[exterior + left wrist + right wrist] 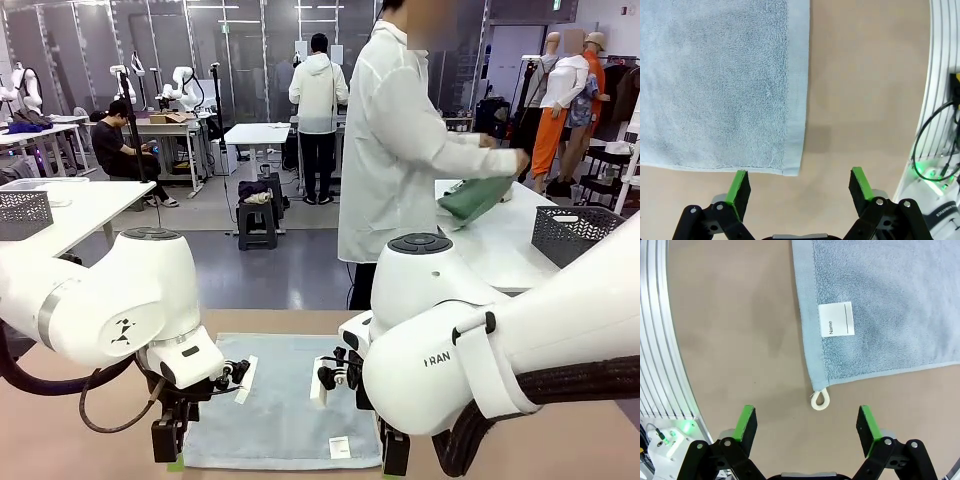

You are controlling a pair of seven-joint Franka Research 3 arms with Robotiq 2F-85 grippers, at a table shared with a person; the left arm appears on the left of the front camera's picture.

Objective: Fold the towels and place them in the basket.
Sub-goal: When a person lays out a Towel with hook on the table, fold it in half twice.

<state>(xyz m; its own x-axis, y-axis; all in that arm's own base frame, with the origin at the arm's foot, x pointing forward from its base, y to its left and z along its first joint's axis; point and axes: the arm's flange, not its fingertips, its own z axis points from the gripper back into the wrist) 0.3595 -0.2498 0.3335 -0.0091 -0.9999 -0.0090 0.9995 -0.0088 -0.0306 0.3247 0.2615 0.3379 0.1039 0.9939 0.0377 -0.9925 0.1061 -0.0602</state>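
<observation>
While wide apart and empty, left hand (799,175) beside the blue-grey towel (715,85), right hand (806,412) beside its loop (820,400).

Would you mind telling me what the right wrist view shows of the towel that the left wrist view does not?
Right wrist view: a white label printed Name and a corner loop. Left wrist view: a plain hemmed corner. Both: the blue-grey towel flat on the tan table, with open fingers near its edge.

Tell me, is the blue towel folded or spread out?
Spread out. The blue towel lies flat on the table, a single layer at both near corners, its label and loop showing.
</observation>
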